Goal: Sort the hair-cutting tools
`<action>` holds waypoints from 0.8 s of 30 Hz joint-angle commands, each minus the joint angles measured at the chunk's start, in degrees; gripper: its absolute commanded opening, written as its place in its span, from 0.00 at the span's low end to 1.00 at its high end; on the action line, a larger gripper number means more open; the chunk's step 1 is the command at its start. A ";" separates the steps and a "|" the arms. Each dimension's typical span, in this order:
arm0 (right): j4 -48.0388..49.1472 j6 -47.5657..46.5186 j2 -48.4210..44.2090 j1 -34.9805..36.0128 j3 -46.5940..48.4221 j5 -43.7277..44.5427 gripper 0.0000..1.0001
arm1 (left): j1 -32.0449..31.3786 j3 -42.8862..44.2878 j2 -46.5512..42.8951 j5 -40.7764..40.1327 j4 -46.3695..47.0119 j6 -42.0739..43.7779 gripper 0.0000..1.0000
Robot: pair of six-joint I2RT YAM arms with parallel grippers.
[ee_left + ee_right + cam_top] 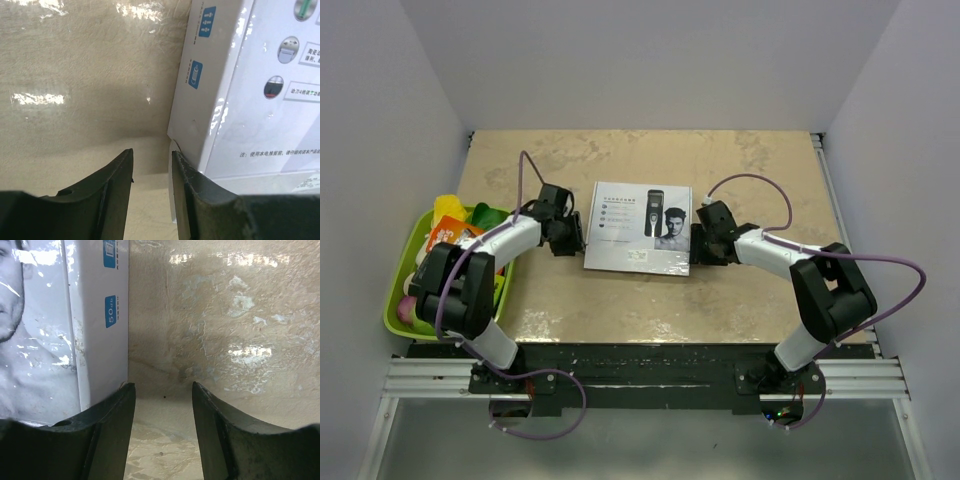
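The hair-cutting tools themselves are out of view; only a printed clipper shows on the lid of a closed white box lying flat in the middle of the table. My left gripper sits at the box's left edge. In the left wrist view it is open, its right finger against the near corner of the box, a thin white edge just inside that finger. My right gripper is at the box's right edge, open, with its left finger beside the box's side wall and only bare table between the fingers.
A green tray holding colourful packets and fruit stands at the table's left edge, beside the left arm. White walls close in the table on three sides. The beige tabletop lies bare around the box.
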 commanded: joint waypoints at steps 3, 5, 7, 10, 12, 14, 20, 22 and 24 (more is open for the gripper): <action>1.88 -0.67 -1.59 1.32 0.25 -9.95 0.54 | -2.58 -0.64 -3.73 10.41 1.60 -2.14 0.42; 1.88 -0.85 -1.67 1.41 0.17 -10.48 0.54 | -2.58 -1.17 -3.91 10.68 1.95 -2.14 0.42; 1.88 -0.85 -2.02 1.41 -0.01 -10.57 0.53 | -2.49 -1.87 -3.82 10.68 2.47 -2.06 0.42; 1.79 -0.85 -2.37 1.41 -0.18 -10.57 0.53 | -2.58 -2.48 -3.56 10.50 2.74 -1.79 0.42; 1.62 -0.76 -2.46 1.41 -0.27 -10.75 0.53 | -2.58 -2.75 -3.21 10.07 2.74 -1.71 0.42; 1.53 -0.67 -2.73 1.32 -0.36 -11.27 0.53 | -2.58 -2.92 -3.21 9.63 2.92 -1.53 0.42; 1.26 -0.85 -4.13 1.41 -0.62 -13.99 0.53 | -2.58 -3.10 -3.12 9.62 3.09 -1.44 0.42; 0.92 -0.76 -4.75 1.41 -0.54 -14.44 0.53 | -2.58 -3.10 -3.03 9.62 3.26 -1.44 0.42; 0.83 -0.76 -5.10 1.41 -0.54 -15.31 0.53 | -2.58 -3.10 -3.12 9.62 3.18 -1.35 0.42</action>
